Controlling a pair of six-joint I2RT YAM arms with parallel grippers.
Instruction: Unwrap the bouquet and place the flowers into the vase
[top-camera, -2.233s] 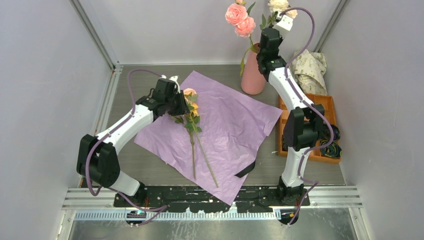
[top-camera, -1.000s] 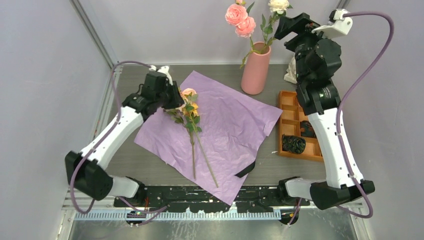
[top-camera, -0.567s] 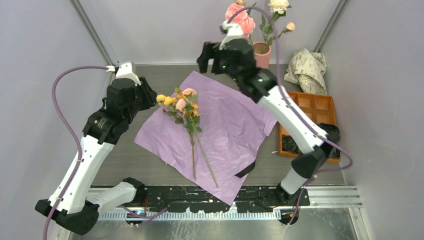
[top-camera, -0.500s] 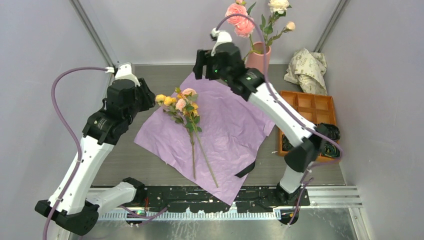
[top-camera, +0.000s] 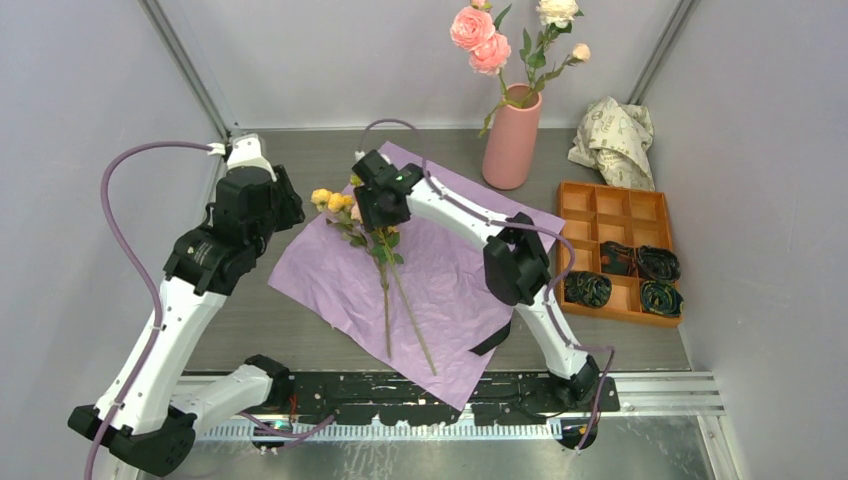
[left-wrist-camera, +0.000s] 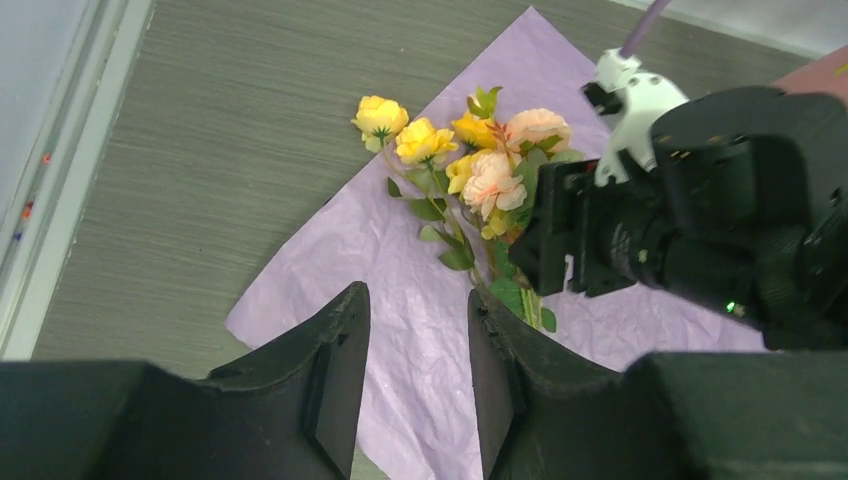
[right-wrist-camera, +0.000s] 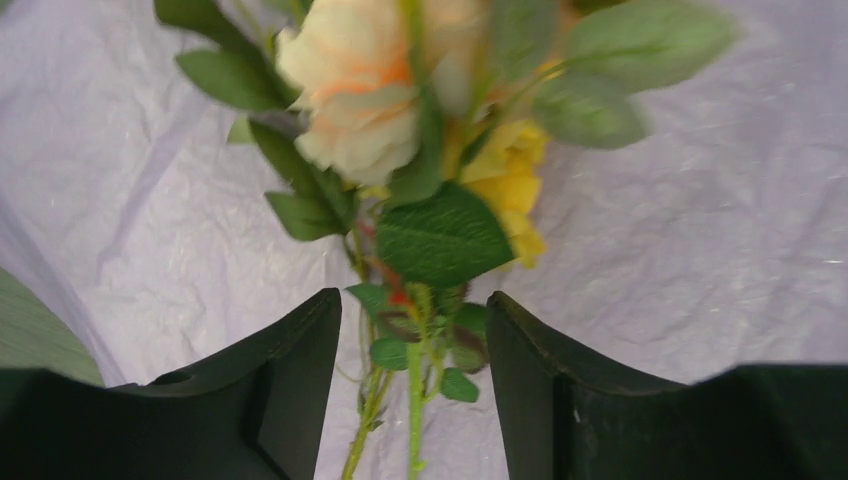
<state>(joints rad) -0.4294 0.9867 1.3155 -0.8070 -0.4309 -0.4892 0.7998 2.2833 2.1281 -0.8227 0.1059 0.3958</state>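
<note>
- Loose flowers (top-camera: 385, 270) flat on a spread sheet of lilac paper (top-camera: 460, 260), yellow and peach heads toward the far left, stems toward the near edge.
- Right gripper (right-wrist-camera: 410, 310) low over the stems just below the heads, jaws apart, thin stems in the gap, clear of both fingers.
- Left gripper (left-wrist-camera: 415, 300) raised to the left of the heads, jaws apart around nothing.
- Vase (top-camera: 510, 140) upright just behind the paper's far right edge, pink and cream blooms (top-camera: 480, 40) standing in it.
- Crumpled cream paper (top-camera: 612, 130) and an orange tray (top-camera: 570, 215) with black ribbon coils (top-camera: 588, 288) at the right.
</note>
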